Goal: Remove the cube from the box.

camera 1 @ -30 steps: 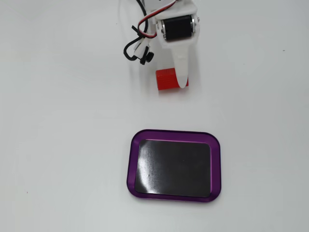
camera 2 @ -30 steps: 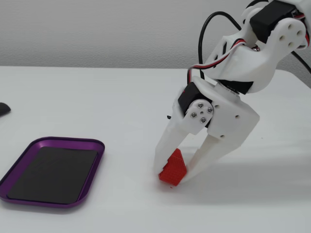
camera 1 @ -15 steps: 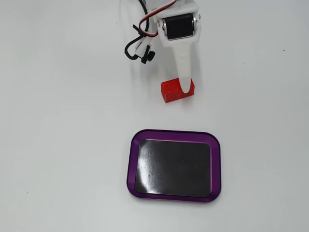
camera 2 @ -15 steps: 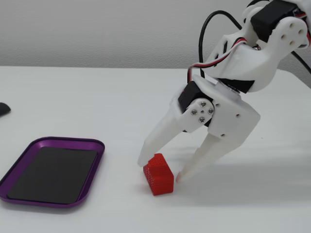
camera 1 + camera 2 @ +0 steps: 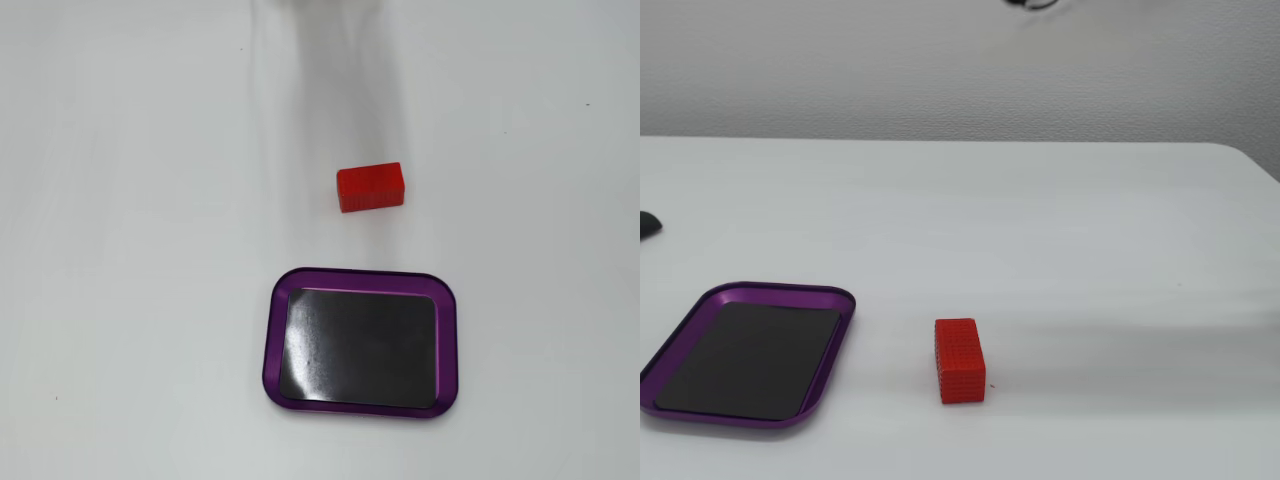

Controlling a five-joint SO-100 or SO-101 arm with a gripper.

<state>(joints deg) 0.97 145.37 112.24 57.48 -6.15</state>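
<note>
The cube (image 5: 371, 187) is a small bright red block lying on the white table, outside the box, a short way above it in a fixed view. In the other fixed view it (image 5: 960, 360) lies to the right of the box with its studded top up. The box (image 5: 277, 340) is a shallow purple-rimmed tray with a shiny black bottom and nothing in it; it also shows at the lower left (image 5: 830, 350). The gripper and arm are mostly out of view in both fixed views, with only a bit showing at the top edge; a faint blurred shadow streak runs up from the cube.
A white wall stands behind the table. The table's far edge (image 5: 940, 140) and its right corner (image 5: 1250, 160) show in a fixed view. A small dark object (image 5: 648, 224) lies at the left edge.
</note>
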